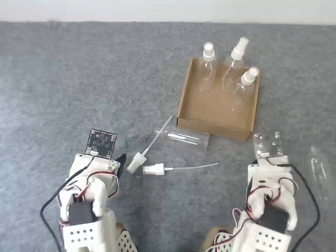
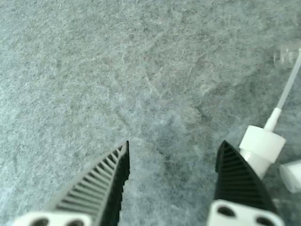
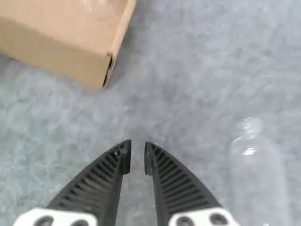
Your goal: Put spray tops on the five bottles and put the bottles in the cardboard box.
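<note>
Capped bottles, three in clear plastic, stand in the shallow cardboard box toward the far right of the grey, felt-like tabletop. One bare bottle lies by the box's near side beside two loose spray tops with thin tubes; another bare bottle lies at the right edge. The left claw gapes wide and empty; the right claw is all but closed on nothing.

Desk: covered before me in grey, felt-like matting, evenly lit, without hard shadows. Far edge: a pale plain strip, wall or surface I cannot tell.
</note>
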Motion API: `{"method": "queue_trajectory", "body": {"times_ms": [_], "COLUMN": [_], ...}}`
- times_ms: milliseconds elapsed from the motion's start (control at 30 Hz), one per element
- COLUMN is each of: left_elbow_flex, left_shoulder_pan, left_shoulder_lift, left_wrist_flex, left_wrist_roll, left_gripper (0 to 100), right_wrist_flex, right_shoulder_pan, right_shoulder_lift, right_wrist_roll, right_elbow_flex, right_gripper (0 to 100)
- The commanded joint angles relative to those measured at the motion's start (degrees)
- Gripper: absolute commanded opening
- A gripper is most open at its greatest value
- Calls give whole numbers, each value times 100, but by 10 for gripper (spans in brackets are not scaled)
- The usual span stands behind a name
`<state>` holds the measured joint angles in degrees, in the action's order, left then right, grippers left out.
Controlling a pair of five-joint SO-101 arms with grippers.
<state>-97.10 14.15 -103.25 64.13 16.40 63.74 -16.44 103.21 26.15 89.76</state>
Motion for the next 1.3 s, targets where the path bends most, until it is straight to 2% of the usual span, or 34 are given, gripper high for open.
{"method": "queue_trajectory", "body": {"times_ms": [0, 100, 200, 433, 567, 667, 833, 967, 1133, 1267], "left_elbow_flex": [48, 48, 48, 48, 48, 48, 48, 48, 48, 48], "left_shoulder_pan": [0, 0, 0, 0, 0, 0, 0, 0, 0, 0], "left_shoulder_lift": [-79, -79, -79, -79, -79, -79, -79, -79, -79, -79], "left_wrist_flex": [-26, -26, -26, -26, -26, -26, -26, -26, -26, -26], "left_wrist_roll": [62, 62, 62, 62, 62, 62, 62, 62, 62, 62], "left_gripper": [269, 269, 269, 269, 269, 269, 269, 269, 269, 269], "right_wrist_flex": [391, 664, 875, 1253, 1543, 1587, 1604, 1956, 2431, 2404], "right_shoulder_pan": [-66, -66, -66, -101, -330, -813, -1675, -2229, -2615, -2633], "right_shoulder_lift": [40, 4, -435, -3231, -4989, -6149, -7820, -8971, -10079, -10659], "right_wrist_roll": [70, 79, 149, 220, 774, 1116, 2330, 3165, 4097, 4211], "right_elbow_flex": [-1284, -1776, -2303, -4167, -5327, -6189, -7420, -8264, -8844, -8844], "right_gripper": [36, 79, 80, 85, 86, 105, 226, 238, 240, 241]}}
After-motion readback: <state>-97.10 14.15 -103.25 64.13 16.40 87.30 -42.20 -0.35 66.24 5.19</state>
